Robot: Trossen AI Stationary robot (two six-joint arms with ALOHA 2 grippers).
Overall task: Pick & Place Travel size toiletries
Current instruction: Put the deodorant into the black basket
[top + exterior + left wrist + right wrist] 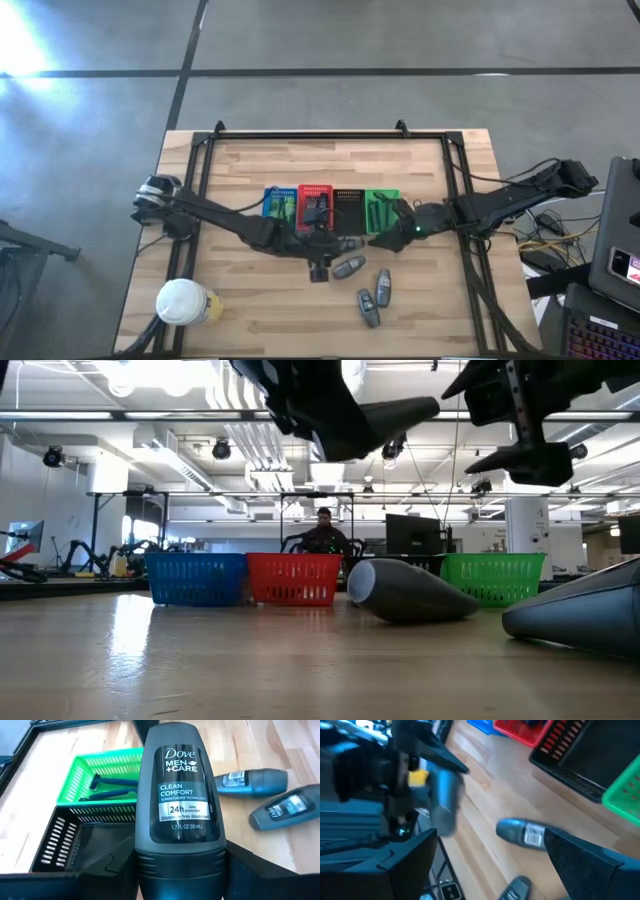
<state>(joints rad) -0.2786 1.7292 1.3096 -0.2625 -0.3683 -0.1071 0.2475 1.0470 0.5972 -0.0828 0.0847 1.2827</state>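
The left gripper (319, 262) pinches a grey roll-on deodorant (181, 805), held label-up just in front of the black basket, at the near side of the basket row. In the left wrist view the bottle fills the space between the two dark fingers (260, 865), its cap end down toward the wrist and its label reading "Dove Men+Care Clean Comfort".

The right gripper (392, 238) hovers near the front corner of the green basket (381, 208), two places to the right of the red basket, its jaws spread wide and holding nothing. Just below it, in the right wrist view, one loose deodorant (522, 832) lies flat on the wooden table (250, 310).

Four baskets sit side by side (blue, red, black, green, reading left to right): the blue basket (279, 203) touches the red basket's left side and the black basket (348, 208) its right. Thin dark razors (107, 782) lie inside the green basket.

More grey deodorants lie on their sides in front of the red basket and to its right: one (348, 266) just beside the left gripper, two more (383, 286) (367, 308) farther toward the table's front edge. A white-lidded cup (186, 302) stands well to the front-left of the red basket.
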